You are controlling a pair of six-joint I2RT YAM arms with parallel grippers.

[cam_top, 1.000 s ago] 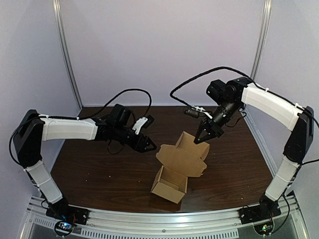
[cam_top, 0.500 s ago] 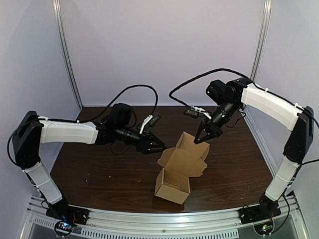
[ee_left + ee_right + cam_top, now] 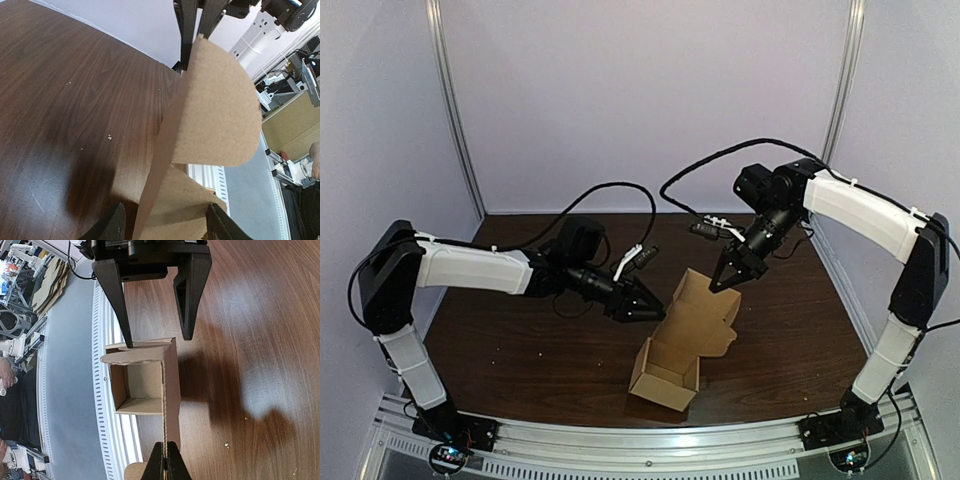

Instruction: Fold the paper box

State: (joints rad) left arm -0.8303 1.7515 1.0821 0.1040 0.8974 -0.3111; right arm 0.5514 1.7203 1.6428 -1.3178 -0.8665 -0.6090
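Note:
A brown cardboard box (image 3: 670, 365) stands open near the table's front edge, its lid panel (image 3: 705, 312) raised up and back. My right gripper (image 3: 725, 280) is shut on the lid's far edge and holds it up; in the right wrist view the gripper (image 3: 165, 465) pinches the thin lid edge, with the box cavity (image 3: 142, 389) beyond. My left gripper (image 3: 650, 308) is open at the lid's left side. In the left wrist view the lid's side flap (image 3: 220, 110) rises between the spread fingers (image 3: 112, 229).
The dark wooden table (image 3: 520, 350) carries only the box. A metal rail (image 3: 650, 450) runs along the front edge. Black cables (image 3: 620, 195) arch over the back of the table. White walls close in both sides.
My left gripper has moved a little to the right and now reaches the lid's left edge. The box has turned a little and its lid stands steeper. The right gripper holds its place.

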